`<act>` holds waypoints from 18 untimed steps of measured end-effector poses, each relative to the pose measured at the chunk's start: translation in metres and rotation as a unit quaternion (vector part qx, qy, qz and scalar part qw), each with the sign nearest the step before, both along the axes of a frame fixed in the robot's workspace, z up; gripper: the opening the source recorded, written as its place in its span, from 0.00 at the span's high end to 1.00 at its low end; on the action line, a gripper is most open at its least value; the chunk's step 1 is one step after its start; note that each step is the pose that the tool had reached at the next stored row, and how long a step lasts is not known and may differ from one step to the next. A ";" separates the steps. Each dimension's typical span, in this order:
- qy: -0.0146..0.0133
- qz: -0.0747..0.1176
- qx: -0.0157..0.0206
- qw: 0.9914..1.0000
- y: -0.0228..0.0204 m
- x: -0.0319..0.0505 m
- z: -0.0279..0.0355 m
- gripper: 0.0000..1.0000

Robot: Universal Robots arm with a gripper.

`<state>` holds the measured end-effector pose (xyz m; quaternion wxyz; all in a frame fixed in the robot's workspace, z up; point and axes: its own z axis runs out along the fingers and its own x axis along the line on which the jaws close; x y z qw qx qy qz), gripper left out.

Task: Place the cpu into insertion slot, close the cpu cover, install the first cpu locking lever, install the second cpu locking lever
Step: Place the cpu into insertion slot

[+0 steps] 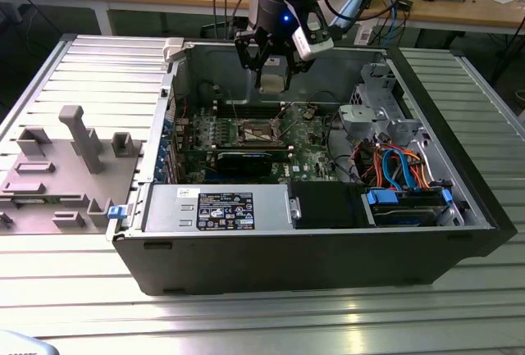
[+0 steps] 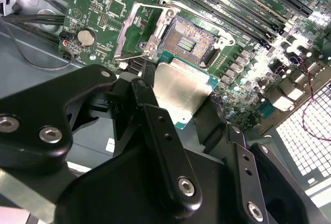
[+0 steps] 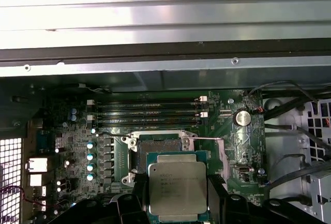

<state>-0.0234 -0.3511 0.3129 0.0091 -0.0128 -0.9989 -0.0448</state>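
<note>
One cpu [image 3: 177,188], silvery top up with its green edge showing, pinched flat by the gripper [image 3: 177,199], with one black finger [image 3: 135,195] on each of two opposite sides. It's up in the air, not seated. In the exterior view the gripper [image 1: 271,76] hangs well above the motherboard [image 1: 308,138] inside the open computer case [image 1: 295,265].

In both wrist views the chip overlaps one edge of the single insertion slot [image 3: 158,149], which sits open with its dark contact field bare. One cpu cover [image 2: 126,30], the thin silver frame, is swung off to the side of the socket [image 2: 189,40].

Past the socket run four long memory slots [image 3: 150,113], then the case wall. One coin battery [image 3: 242,118] sits off to a corner. The black graphics card [image 1: 246,161] is on the socket's other side, well apart.
</note>
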 end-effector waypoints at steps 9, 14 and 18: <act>0.000 0.001 0.000 1.000 0.0000 -0.0001 -0.0097 0.45; 0.000 0.004 -0.003 1.000 0.0000 -0.0003 -0.0103 0.45; 0.000 0.004 -0.004 1.000 -0.0001 -0.0005 -0.0128 0.45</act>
